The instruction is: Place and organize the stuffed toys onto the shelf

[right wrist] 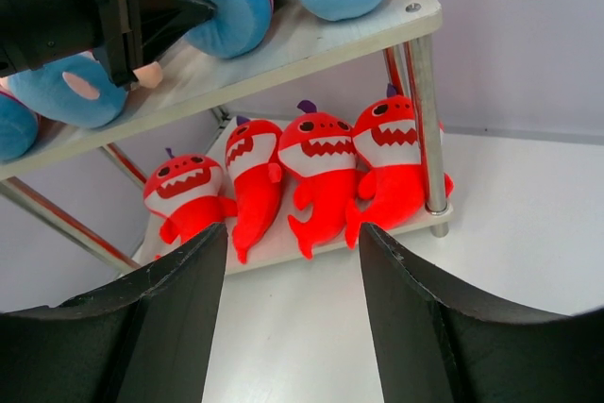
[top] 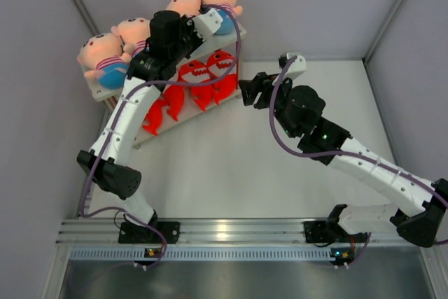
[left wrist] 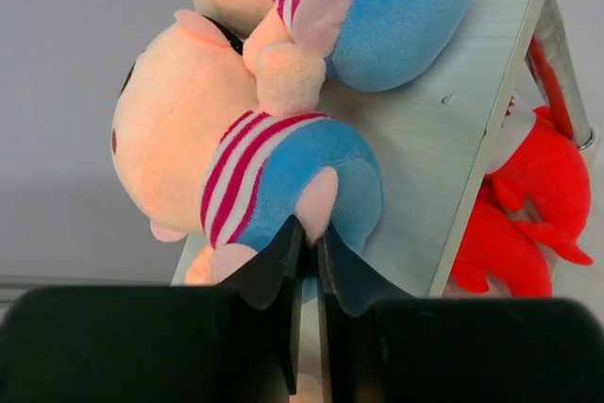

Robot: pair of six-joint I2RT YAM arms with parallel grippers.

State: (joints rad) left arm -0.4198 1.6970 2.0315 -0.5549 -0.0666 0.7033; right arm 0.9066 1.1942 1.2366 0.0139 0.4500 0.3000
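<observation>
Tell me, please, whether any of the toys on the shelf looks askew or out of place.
Only slightly: on the lower board, the second shark from the left in the right wrist view is twisted sideways, while its three neighbours face front. Nothing looks spilled or damaged.

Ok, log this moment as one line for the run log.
left claw: shut, tips against boy doll on top tier | right claw: open, empty | four red sharks: lined on lower tier

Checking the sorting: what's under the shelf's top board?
Four red sharks sit side by side on the lower board. Whatever lies behind them is covered by their bodies.
</observation>
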